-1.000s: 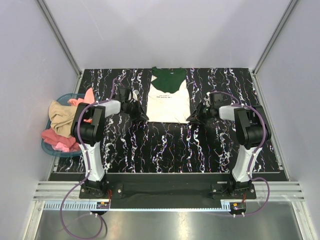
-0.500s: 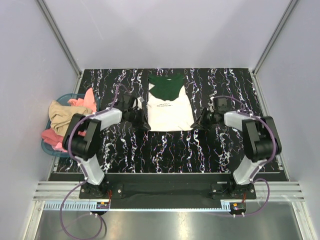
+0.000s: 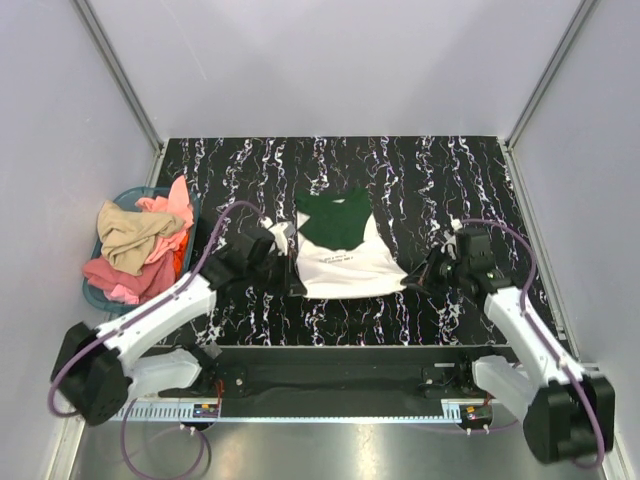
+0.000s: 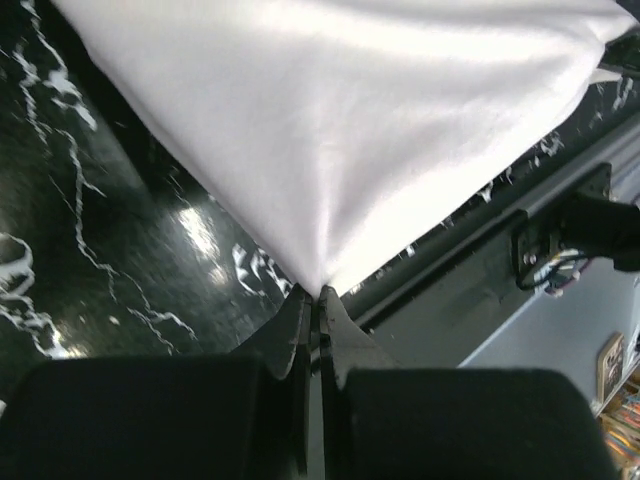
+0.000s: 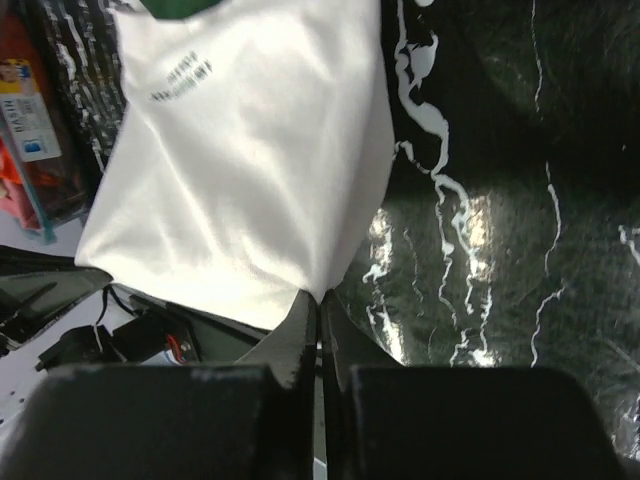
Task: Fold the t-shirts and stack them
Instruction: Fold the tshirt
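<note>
Top view: the left gripper (image 3: 291, 283) and right gripper (image 3: 424, 274) each have their jaws pressed together on a near corner of the cream-white t-shirt (image 3: 347, 266), whose near edge is stretched between them above the table (image 3: 450, 170). The dark green upper part of the same t-shirt (image 3: 336, 219) lies at the far end, beyond both hands. Both arms have lifted and drawn back toward the near edge of the table, forearms angled inward toward the cloth. A blue basket (image 3: 128, 194) of other clothes sits well outside the left hand. The step looks like a lift of the near hem and a pull toward the near edge of the table. The next move seems to call for moving both corners together and at even height, so that the cloth does not skew.

Left wrist view: the left gripper (image 4: 318, 300) is closed to a thin seam and pinches the very tip of a white corner. The cream-white t-shirt (image 4: 330, 120) fans out taut ahead of it, lifted off the table there.

Right wrist view: the right gripper (image 5: 318, 305) pinches the other corner the same way, with the lettering ahead and to its left. An edge of the t-shirt's dark green upper part (image 5: 178, 7) shows at the far end.
</note>
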### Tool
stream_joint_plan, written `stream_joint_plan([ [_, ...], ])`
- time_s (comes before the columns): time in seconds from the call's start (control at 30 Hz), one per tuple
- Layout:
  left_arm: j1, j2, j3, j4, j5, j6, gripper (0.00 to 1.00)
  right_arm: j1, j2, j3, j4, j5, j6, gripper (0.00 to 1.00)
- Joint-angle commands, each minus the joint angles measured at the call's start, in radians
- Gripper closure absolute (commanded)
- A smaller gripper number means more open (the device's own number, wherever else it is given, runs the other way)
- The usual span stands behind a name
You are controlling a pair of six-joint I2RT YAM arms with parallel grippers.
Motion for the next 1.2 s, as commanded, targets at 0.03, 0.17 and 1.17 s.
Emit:
stream_joint_plan([
  [0.03, -0.061, -0.109, -0.009, -0.046, -0.062, -0.083, 1.00, 0.006, -0.177, -0.011, -0.094, 0.007, 0.060, 1.00],
  [0.17, -0.061, -0.084, 0.008, -0.066, -0.093, -0.074, 1.00, 0.006, -0.186, 0.032, -0.096, 0.009, 0.048, 1.00],
  [1.17, 0.403, 0.865, 0.985, -0.079, 0.157, 0.164, 1.00, -0.011, 1.167, 1.309, -0.039, -0.163, -0.181, 0.96],
])
